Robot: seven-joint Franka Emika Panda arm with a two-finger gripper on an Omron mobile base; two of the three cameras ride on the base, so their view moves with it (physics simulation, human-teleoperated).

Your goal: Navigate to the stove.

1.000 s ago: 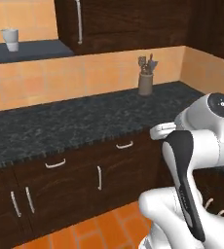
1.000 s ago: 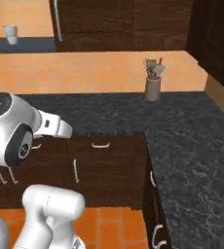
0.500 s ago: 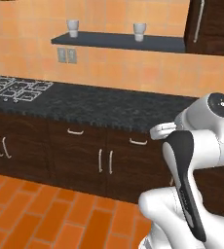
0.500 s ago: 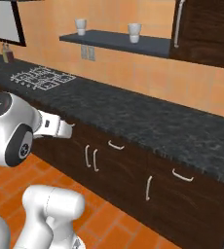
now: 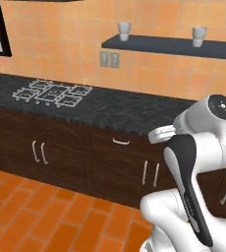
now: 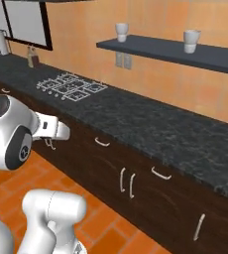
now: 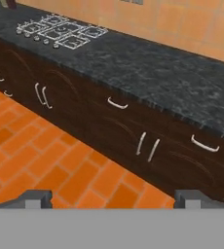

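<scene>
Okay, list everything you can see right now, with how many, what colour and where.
stove: one, black with pale grey grates, set in the counter at the left
counter: one, dark speckled, along the orange wall
cabinets: a row, dark brown with silver handles, under the counter
shelf: one, dark, on the wall above the counter
cups: two, white, apart on the shelf
wall outlets: two, grey, below the shelf's left end
framed panel: one, pale with black frame, on the wall at the left
floor: orange brick tiles
arm: one, white with dark joints, in front of the cabinets
gripper: one, dark tips wide apart, holding nothing
</scene>
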